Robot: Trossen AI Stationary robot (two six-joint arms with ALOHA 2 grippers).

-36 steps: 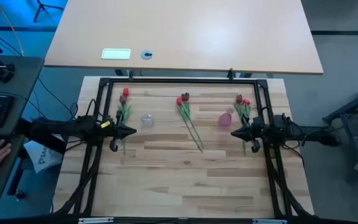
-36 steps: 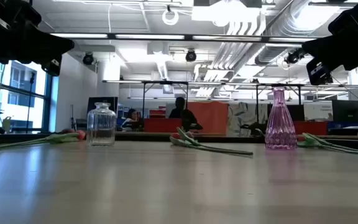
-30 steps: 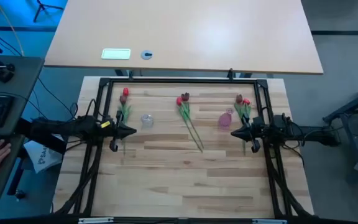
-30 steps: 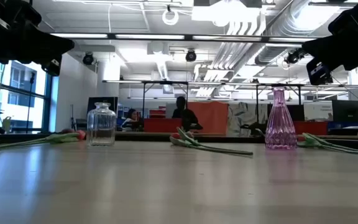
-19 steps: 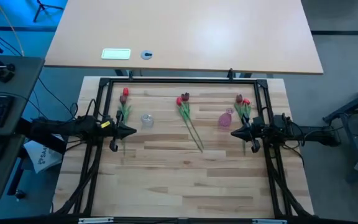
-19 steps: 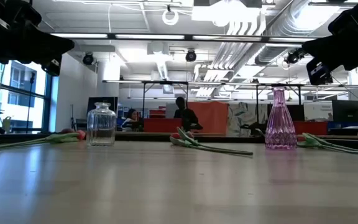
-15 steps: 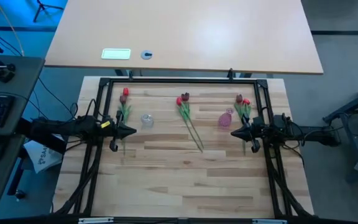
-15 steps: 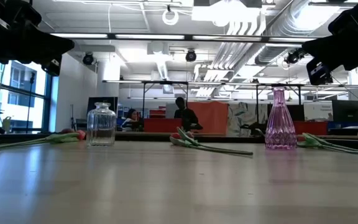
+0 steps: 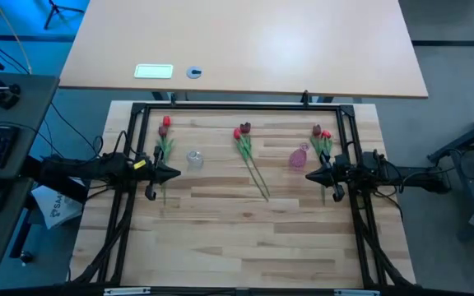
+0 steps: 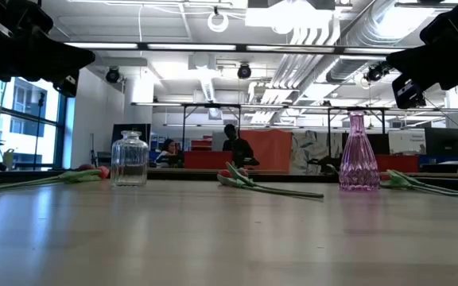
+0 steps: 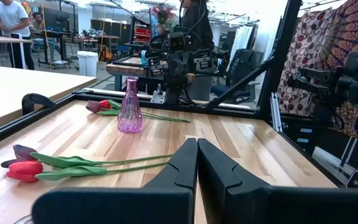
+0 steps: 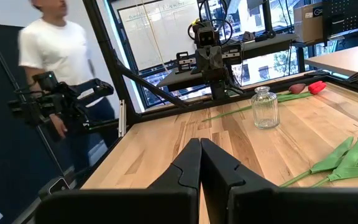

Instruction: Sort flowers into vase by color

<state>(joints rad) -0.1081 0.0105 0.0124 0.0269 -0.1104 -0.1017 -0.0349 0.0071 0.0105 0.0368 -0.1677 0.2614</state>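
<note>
Nothing on the tabletop has moved since the earlier frames; only a person's hand by the keyboard beyond the left edge is gone; the left hand hovers near the left edge with fingers pressed together, empty; the right hand hovers near the right edge, likewise closed and empty; the flowers lie in three pairs toward the far edge: one pair at far left beside the clear jar, one mid-edge, one at far right beside the pink vase.
</note>
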